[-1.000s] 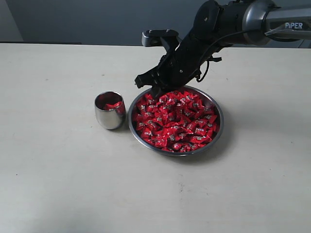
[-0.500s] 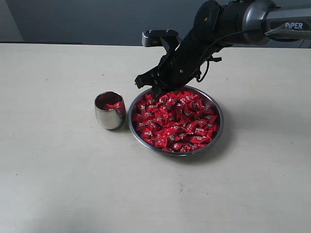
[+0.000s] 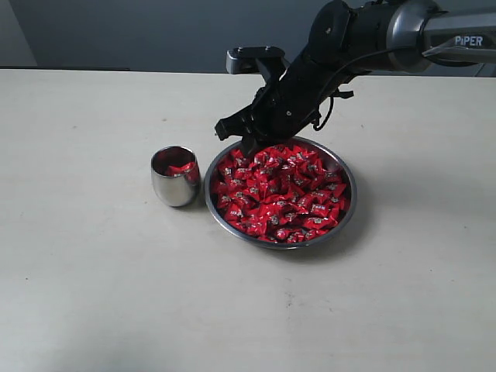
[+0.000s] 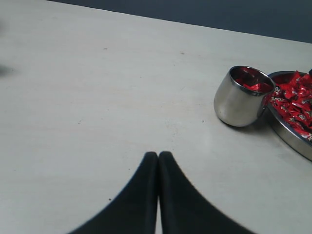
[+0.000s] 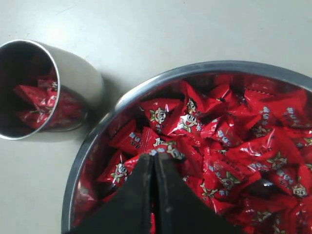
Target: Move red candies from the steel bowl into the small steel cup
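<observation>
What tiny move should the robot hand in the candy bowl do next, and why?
Probably lift the right gripper a little, straight up. Its jaws are shut, with the tips above the red candies in the steel bowl, and I cannot tell whether a wrapper is pinched. A small lift would show that. The small steel cup stands just beside the bowl.

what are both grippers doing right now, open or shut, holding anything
Left gripper: shut, holding nothing.
Right gripper: shut, tips above the red candies in the steel bowl; whether one is pinched cannot be told.
</observation>
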